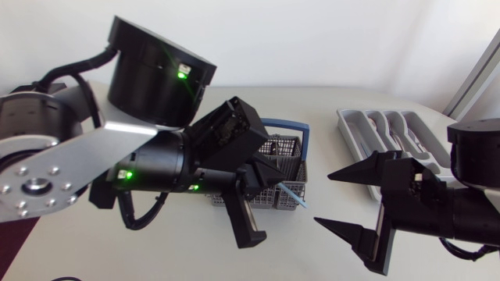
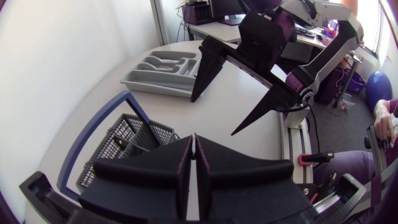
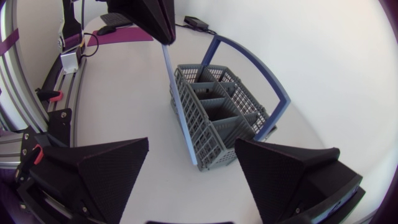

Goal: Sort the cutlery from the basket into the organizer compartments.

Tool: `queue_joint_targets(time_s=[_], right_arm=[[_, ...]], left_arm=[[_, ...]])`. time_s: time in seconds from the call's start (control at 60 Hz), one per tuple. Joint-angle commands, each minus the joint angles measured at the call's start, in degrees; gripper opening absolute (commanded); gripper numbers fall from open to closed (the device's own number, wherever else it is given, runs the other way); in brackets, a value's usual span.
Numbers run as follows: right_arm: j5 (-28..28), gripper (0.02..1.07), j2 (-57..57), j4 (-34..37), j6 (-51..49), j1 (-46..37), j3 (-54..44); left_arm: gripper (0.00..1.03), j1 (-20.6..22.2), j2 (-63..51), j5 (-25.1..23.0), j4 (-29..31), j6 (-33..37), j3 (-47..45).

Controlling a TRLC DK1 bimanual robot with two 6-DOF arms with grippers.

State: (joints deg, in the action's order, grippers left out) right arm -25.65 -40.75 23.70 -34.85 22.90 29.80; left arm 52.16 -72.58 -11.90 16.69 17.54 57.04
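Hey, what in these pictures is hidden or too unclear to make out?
Head view: left gripper covers most of the basket, hiding its contents.
Head view: pale blue piece in its fingers is too thin to identify.
Head view: right arm hides part of the organizer.

Basket (image 1: 286, 147) left of organizer (image 1: 349, 127)

left tool (image 2: 194, 140) hides only a small part of its thin pale-blue piece (image 1: 294, 196); the arm (image 1: 156, 164) covers half the basket (image 1: 283, 147).
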Motion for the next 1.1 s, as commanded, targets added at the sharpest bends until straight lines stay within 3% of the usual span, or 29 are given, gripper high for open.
queue_joint_targets(time_s=[0.0, 0.133, 0.383, 0.717, 0.9, 1.083], right_arm=[[-1.16, 1.03, -2.67, -0.85, 1.98, 0.92, 2.28], [-3.53, 1.00, -6.18, -2.70, 2.16, 1.36, 2.89], [-6.17, 0.62, -10.14, -5.25, 2.07, 1.89, 2.98], [-7.31, 0.22, -12.16, -6.83, 1.63, 1.89, 2.10], [-7.31, 0.07, -12.42, -7.18, 1.54, 1.89, 1.75], [-7.31, 0.07, -12.16, -6.30, 1.54, 1.89, 1.58]], left_arm=[[0.03, -1.36, -3.10, -3.13, 0.01, -2.07, 3.26], [0.03, -2.33, -5.30, -7.43, 0.71, -3.39, 6.16], [0.03, -4.70, -8.20, -13.76, 3.26, -4.53, 9.67], [0.03, -8.13, -10.22, -19.92, 7.92, -4.80, 13.63], [0.03, -8.57, -10.39, -20.35, 8.80, -4.80, 14.60], [0.04, -9.18, -10.48, -20.35, 9.15, -4.80, 14.86]])
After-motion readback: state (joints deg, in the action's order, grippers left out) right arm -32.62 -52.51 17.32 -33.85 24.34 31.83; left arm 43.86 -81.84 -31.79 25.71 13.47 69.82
